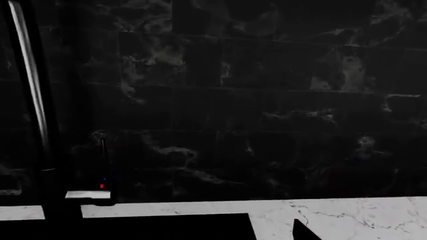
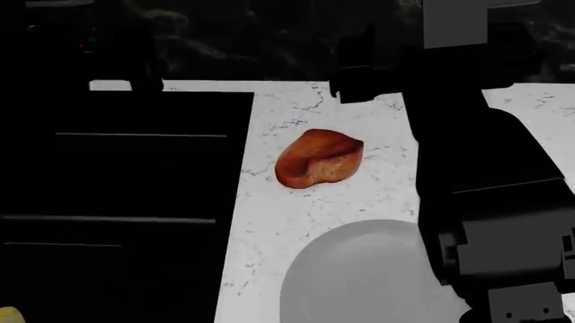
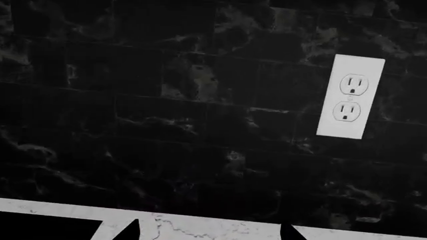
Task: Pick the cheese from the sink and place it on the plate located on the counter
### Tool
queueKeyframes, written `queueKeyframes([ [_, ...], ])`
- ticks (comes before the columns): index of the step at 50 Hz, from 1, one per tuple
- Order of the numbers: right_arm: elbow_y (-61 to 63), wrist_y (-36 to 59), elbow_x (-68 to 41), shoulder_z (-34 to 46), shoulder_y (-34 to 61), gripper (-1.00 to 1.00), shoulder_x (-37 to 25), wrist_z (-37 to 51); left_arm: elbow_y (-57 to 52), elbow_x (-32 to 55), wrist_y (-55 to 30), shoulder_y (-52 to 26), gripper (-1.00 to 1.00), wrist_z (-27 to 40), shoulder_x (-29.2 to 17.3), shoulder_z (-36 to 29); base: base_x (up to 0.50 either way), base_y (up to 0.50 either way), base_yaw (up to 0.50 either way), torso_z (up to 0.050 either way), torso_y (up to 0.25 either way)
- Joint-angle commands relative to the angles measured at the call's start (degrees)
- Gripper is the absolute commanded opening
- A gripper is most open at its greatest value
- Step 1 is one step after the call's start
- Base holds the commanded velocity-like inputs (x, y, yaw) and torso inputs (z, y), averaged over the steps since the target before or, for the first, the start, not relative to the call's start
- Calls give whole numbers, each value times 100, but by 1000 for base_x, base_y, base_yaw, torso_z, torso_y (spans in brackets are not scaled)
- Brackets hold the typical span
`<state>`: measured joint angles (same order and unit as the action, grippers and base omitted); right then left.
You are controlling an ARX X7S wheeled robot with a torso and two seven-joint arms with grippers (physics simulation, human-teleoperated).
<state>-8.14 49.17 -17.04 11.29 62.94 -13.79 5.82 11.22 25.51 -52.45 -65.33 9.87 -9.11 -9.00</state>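
In the head view only a pale yellow corner of the cheese (image 2: pixel 7 315) shows, at the bottom left edge, low in the black sink (image 2: pixel 134 175). The light-grey plate (image 2: pixel 359 279) lies on the white marble counter (image 2: pixel 269 222), right of the sink, partly behind my right arm (image 2: pixel 485 182). My right gripper (image 3: pixel 208 233) is open and empty, its two fingertips wide apart, facing the back wall above the counter. My left gripper (image 1: pixel 217 235) is open over the sink's far right corner. One of its fingertips (image 1: pixel 303 231) shows; the other is lost against the black sink.
A reddish-brown glossy lump (image 2: pixel 319 158) lies on the counter beyond the plate. A dark faucet (image 1: pixel 30 100) rises behind the sink. The black marble tile wall carries a white outlet (image 3: pixel 350 96).
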Motion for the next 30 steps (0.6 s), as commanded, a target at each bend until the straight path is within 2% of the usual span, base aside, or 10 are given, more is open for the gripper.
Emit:
queueKeyframes([
  [1, 5, 3, -26, 20, -13, 100, -1, 18, -35, 46, 1, 27, 100, 19, -27, -18, 438, -47, 0, 0, 0],
  [12, 11, 8, -81, -28, -72, 100, -7, 51, 0, 78, 44, 24, 100, 1, -42, -52, 435, -43, 0, 0, 1],
  [30, 26, 24, -138, 10, -76, 100, 4, 63, -20, 174, -31, 87, 100, 69, -108, -4, 0, 0, 0, 0, 1],
])
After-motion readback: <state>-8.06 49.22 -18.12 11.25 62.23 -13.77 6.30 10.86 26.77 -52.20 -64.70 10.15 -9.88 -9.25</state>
